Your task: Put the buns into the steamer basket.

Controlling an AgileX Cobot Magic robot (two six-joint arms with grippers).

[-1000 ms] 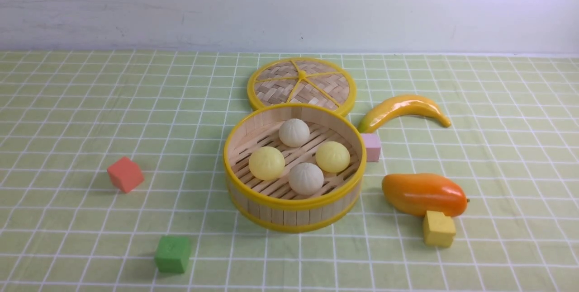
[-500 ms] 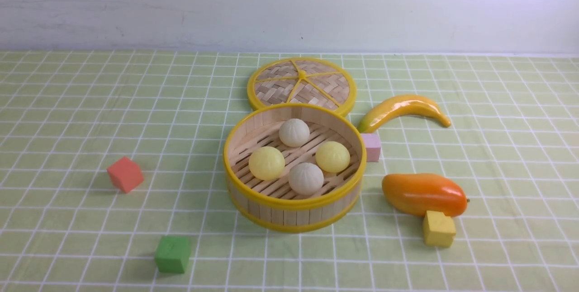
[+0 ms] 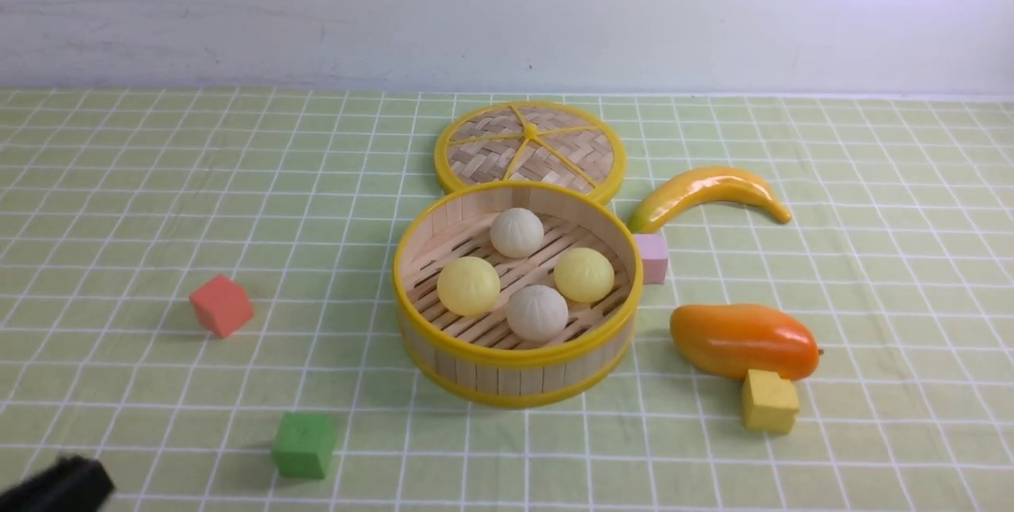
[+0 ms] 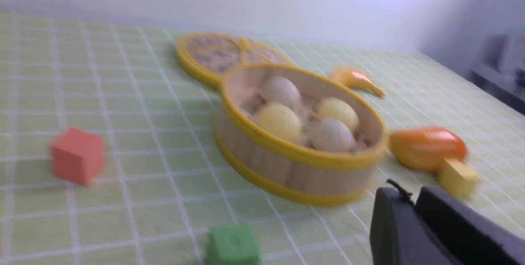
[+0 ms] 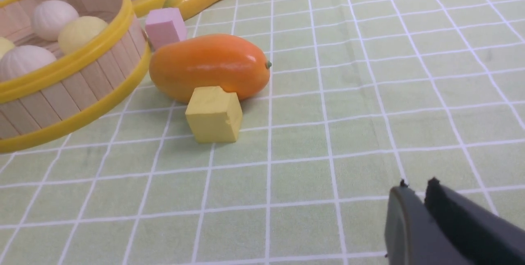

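Bamboo-slat round steamer basket point(image 3: 515, 353) holds four pale round buns point(image 3: 538, 312), well apart from both arms' black fingers point(image 4: 414, 220) point(image 5: 422, 220), which hang low over the desk point(image 3: 158, 203), pressed together, empty.

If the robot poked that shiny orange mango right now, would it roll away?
Probably not far. The mango is long and egg-shaped, lying on its side, so it would likely wobble or spin rather than roll straight. The yellow cube sits against it and might block it. Its glossy skin looks slippery to pinch.
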